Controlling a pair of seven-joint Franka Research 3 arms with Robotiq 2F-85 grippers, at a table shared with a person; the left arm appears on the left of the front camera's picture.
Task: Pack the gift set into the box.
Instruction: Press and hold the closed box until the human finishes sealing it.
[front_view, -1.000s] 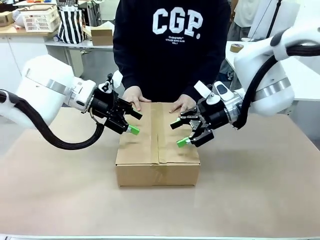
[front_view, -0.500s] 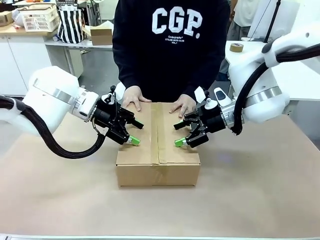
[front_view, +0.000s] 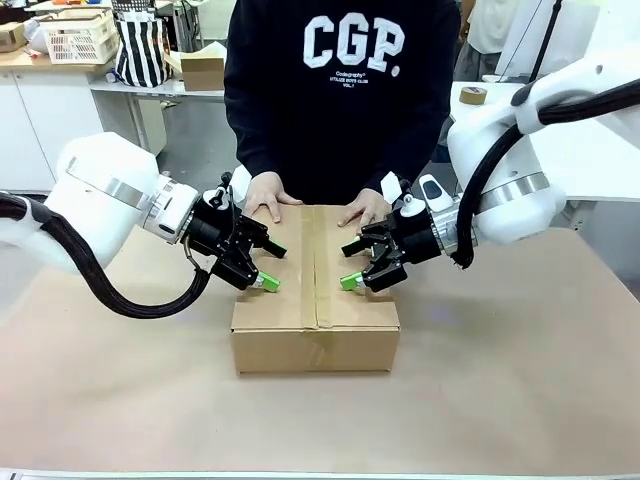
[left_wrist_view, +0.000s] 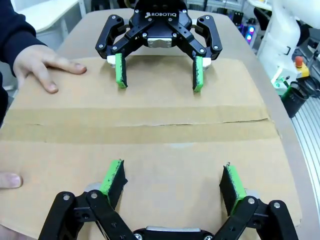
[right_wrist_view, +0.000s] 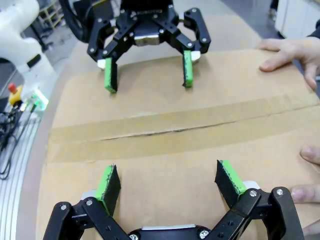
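Over closed box, contents hidden, L pincer & R pincer spread wide.

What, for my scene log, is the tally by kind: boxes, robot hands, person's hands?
Box: 1
Robot hands: 2 (left hand, right hand)
Person's hands: 2
Total: 5

Box: matt brn corrugated cardbd w/ smooth tape.
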